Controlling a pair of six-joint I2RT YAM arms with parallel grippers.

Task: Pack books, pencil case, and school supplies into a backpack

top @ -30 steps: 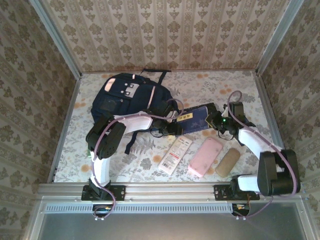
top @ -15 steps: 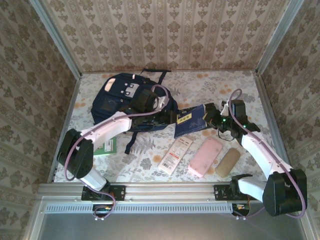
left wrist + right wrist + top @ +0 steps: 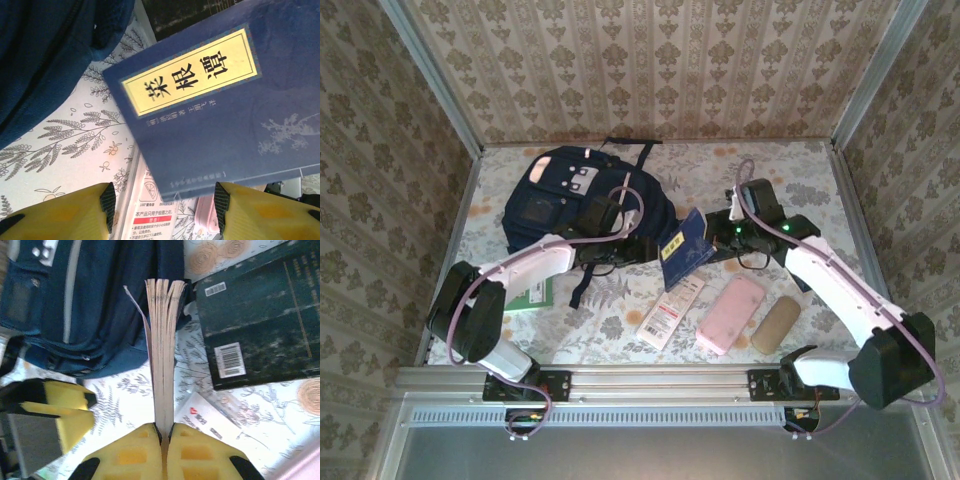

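Observation:
My right gripper (image 3: pixel 717 236) is shut on the dark navy book with a yellow label (image 3: pixel 684 249), holding it on edge just right of the navy backpack (image 3: pixel 565 200). In the right wrist view the book's page edge (image 3: pixel 162 355) rises from the closed gripper (image 3: pixel 164 432). My left gripper (image 3: pixel 642 247) hangs open beside the book, its fingers (image 3: pixel 80 215) below the cover (image 3: pixel 210 100) and apart from it. The white packet (image 3: pixel 670 309), pink pouch (image 3: pixel 730 313) and tan pouch (image 3: pixel 775 323) lie in a row at the front. The green booklet (image 3: pixel 532 292) lies at the left. The yellow paperback is out of view.
A dark book with a barcode (image 3: pixel 255 320) lies flat on the floral tablecloth (image 3: pixel 790 170) beside the held book. Backpack straps (image 3: pixel 630 150) trail toward the back wall. Metal frame posts (image 3: pixel 450 240) border both sides, and a rail (image 3: pixel 650 378) runs along the front.
My right gripper has carried the navy book leftward and tipped it up on edge next to the backpack. My left arm has swung out and its gripper now sits by the book.

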